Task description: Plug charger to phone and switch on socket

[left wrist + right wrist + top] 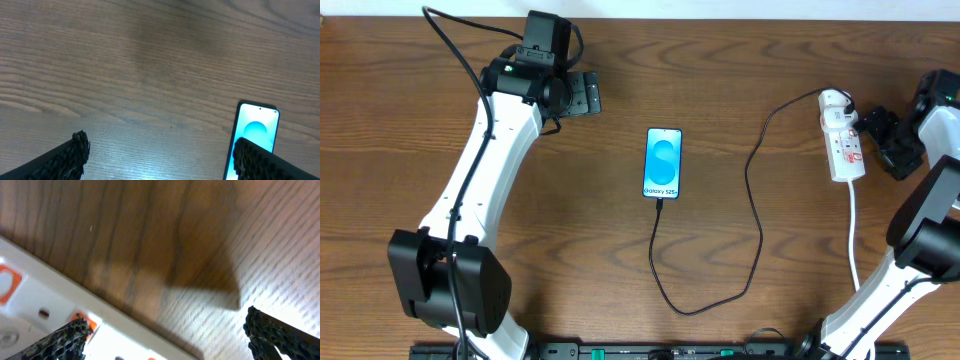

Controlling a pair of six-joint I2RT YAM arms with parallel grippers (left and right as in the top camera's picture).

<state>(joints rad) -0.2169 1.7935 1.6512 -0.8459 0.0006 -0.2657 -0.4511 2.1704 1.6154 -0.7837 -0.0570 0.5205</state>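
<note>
Right gripper [165, 322] hangs released and empty above the wooden table [740, 60], with the white power strip [844, 140] just to its left. Left gripper [160, 141] is likewise spread wide, holding nothing; the Galaxy S25+ phone [662, 164] lies screen-up to its right. The black charger cable [756, 200] meets the phone's near edge, loops toward the robot's base, and reaches the strip's far end.

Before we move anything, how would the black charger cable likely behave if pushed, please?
Probably floppy: the charger cable lies in loose curves, so a push would likely bend it locally. Its tip meets the phone, so dragging may tug the phone along.
</note>
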